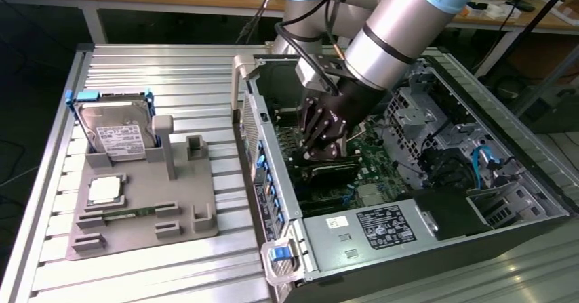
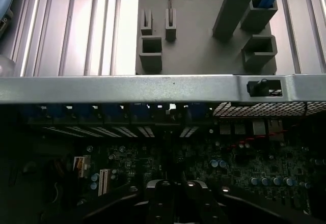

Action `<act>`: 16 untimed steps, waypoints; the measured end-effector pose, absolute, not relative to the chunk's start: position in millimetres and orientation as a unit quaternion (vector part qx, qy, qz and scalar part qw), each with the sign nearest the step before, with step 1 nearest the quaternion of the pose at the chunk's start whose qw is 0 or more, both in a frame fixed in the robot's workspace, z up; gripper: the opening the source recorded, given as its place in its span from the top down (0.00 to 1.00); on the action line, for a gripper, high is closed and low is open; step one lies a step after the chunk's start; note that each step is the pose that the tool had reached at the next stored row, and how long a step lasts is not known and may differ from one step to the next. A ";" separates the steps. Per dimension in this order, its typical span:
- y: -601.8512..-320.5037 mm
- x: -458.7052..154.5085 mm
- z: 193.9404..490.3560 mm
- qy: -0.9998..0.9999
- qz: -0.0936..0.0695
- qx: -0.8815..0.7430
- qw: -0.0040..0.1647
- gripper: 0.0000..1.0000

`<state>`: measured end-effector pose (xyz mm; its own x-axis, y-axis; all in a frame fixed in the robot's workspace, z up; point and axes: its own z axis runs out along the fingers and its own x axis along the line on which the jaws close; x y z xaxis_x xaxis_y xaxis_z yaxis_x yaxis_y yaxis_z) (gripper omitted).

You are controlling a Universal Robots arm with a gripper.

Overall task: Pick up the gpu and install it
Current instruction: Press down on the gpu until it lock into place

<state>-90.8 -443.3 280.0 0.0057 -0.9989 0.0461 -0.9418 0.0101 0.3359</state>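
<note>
Install step in hand: gripper [image 1: 318, 155] down inside the case [image 1: 271, 201].
Fingers [image 2: 158, 196] pressed together over the motherboard [image 2: 244, 163]; the gpu [image 1: 327, 169] appears to lie just under them, near the slots. Next move calls for a straight, even press into the slot.

The shut claw [image 2: 175, 196] hangs over the dark motherboard [image 2: 244, 168], beyond the case's metal edge [image 2: 127, 88].
</note>
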 end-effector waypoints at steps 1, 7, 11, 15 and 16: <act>-443.0 -90.8 280.2 -0.698 -0.102 0.695 0.139 0.89; -440.5 -91.7 288.1 -0.701 -0.077 0.690 0.162 0.89; -436.7 -92.9 292.7 -0.703 -0.060 0.686 0.179 0.89; -434.0 -95.6 295.5 -0.704 -0.043 0.682 0.193 0.89; -433.6 -96.7 295.6 -0.704 -0.040 0.682 0.195 0.89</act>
<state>-96.7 -433.6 295.6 0.0053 -0.9757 0.2192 -0.9444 0.0672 0.3219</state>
